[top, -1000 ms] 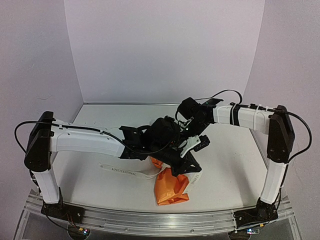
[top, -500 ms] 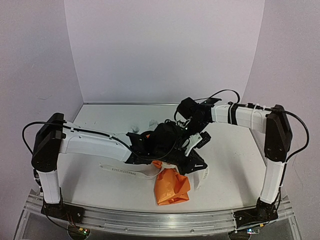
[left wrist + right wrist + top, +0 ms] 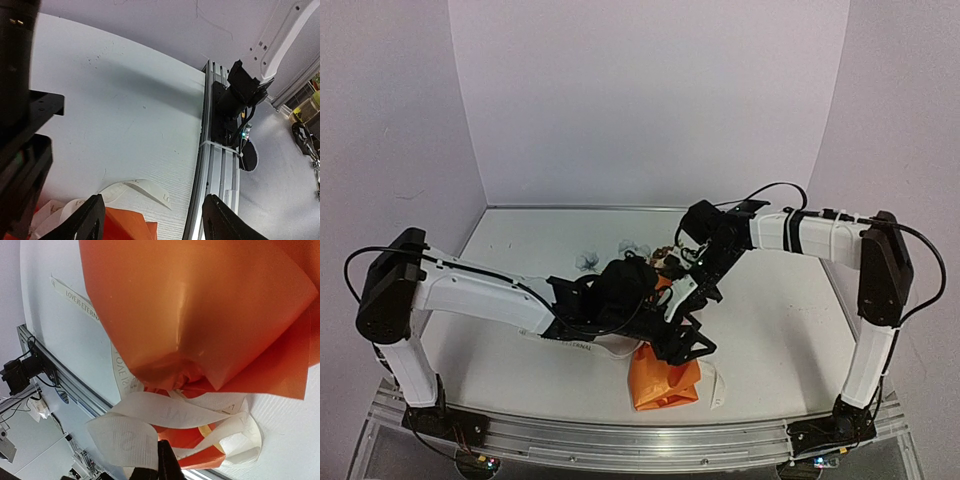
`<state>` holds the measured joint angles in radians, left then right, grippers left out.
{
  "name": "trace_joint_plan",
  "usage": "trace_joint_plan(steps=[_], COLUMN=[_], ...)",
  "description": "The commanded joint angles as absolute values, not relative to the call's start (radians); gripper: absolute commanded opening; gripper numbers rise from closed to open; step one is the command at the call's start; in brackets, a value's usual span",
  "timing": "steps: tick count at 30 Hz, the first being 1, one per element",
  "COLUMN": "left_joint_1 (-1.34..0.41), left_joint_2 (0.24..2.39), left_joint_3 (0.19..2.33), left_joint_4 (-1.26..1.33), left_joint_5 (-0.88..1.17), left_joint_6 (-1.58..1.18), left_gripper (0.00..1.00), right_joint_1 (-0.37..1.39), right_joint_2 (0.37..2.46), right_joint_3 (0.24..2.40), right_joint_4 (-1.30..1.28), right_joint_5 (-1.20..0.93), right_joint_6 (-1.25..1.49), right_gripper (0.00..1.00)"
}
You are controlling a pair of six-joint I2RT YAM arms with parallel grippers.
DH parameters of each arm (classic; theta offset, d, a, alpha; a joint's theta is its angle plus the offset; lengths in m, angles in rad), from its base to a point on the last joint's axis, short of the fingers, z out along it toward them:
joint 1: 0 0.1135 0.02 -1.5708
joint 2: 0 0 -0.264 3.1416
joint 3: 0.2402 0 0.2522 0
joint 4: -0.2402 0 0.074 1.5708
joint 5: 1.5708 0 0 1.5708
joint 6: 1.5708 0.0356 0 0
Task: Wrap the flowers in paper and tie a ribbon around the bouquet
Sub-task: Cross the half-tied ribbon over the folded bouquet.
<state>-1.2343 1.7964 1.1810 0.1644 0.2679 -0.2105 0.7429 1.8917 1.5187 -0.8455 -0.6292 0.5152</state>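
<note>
The left gripper stands wide with nothing in it, right by the bouquet, so the ribbon lies loose below it. The right gripper is closed tight with ribbon loops at its tip, maybe to keep the tie from slipping.

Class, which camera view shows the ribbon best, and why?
Right wrist: the ribbon is large and close, looped at the orange paper's pinched end. Top external shows small strips beside the paper; left wrist shows only a curl.
</note>
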Motion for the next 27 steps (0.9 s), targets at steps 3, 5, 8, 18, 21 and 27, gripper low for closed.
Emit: trace_joint_plan(steps=[3, 5, 8, 18, 21, 27], left_joint_1=[-1.228, -1.228, -1.221, -1.219, -1.219, -1.218], left_joint_2=[1.584, 1.539, 1.477, 1.516, 1.543, 1.580], left_joint_3=[1.085, 1.047, 0.990, 0.997, 1.021, 1.053], left_joint_4=[0.206, 0.173, 0.141, -0.017, -0.042, -0.065], left_joint_5=[0.084, -0.017, -0.103, -0.003, -0.019, -0.083], left_joint_6=[-0.243, -0.239, -0.235, -0.137, -0.115, -0.076], left_gripper=[0.65, 0.62, 0.56, 0.57, 0.57, 0.54], right_joint_1=[0.759, 0.768, 0.779, 0.815, 0.822, 0.827], right_joint_2=[1.810, 1.807, 1.807, 1.817, 1.817, 1.807], right_joint_3=[1.512, 1.514, 1.512, 1.541, 1.550, 1.551], right_joint_4=[-0.848, -0.848, -0.848, -0.850, -0.854, -0.863], right_joint_5=[-0.619, -0.618, -0.621, -0.624, -0.626, -0.630], right_joint_6=[0.550, 0.581, 0.636, 0.793, 0.799, 0.801], right_gripper=[0.00, 0.00, 0.00, 0.00, 0.00, 0.00])
